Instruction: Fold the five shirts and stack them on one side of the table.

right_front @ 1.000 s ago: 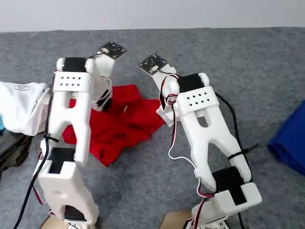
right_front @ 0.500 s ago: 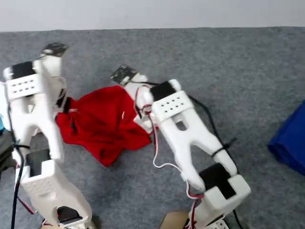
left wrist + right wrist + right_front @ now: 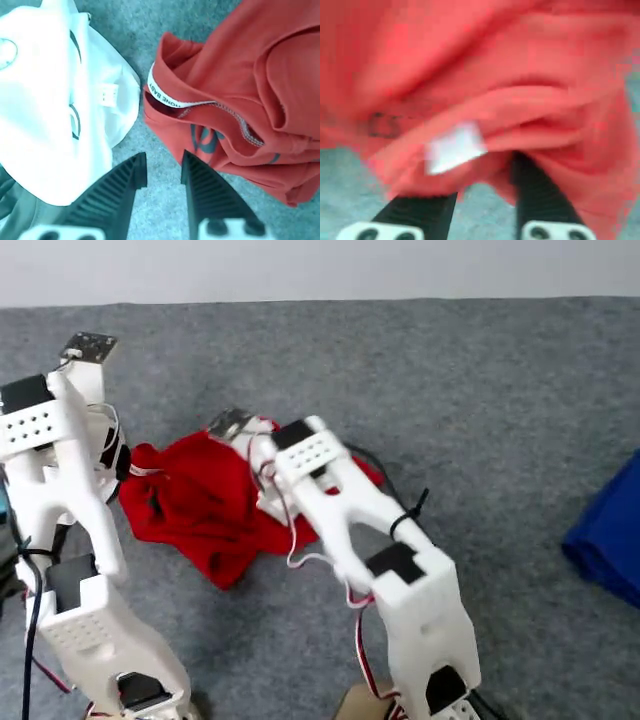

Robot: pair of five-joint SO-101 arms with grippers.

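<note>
Lying crumpled on the desk [image 3: 450,390] in the high view, the red shirt [image 3: 210,500] is not yet folded, and the right arm has swung over it. Left wrist view: the left pincer [image 3: 164,162] hangs slightly apart, empty, between the white shirt [image 3: 50,100] and the red one. Right wrist view: the right pincer [image 3: 480,185] is apart astride a red fold.

A red shirt [image 3: 200,510] lies crumpled in loose folds on the grey tabletop [image 3: 450,390], at about 9 o'clock from the middle. Its collar, with a white neck label, is at the 9 o'clock end, and a dark print shows among the creases. A white shirt [image 3: 50,100] with dark markings lies bunched just beside that collar. A blue shirt [image 3: 610,535] sits at the 3 o'clock edge, well apart from the red one.
</note>
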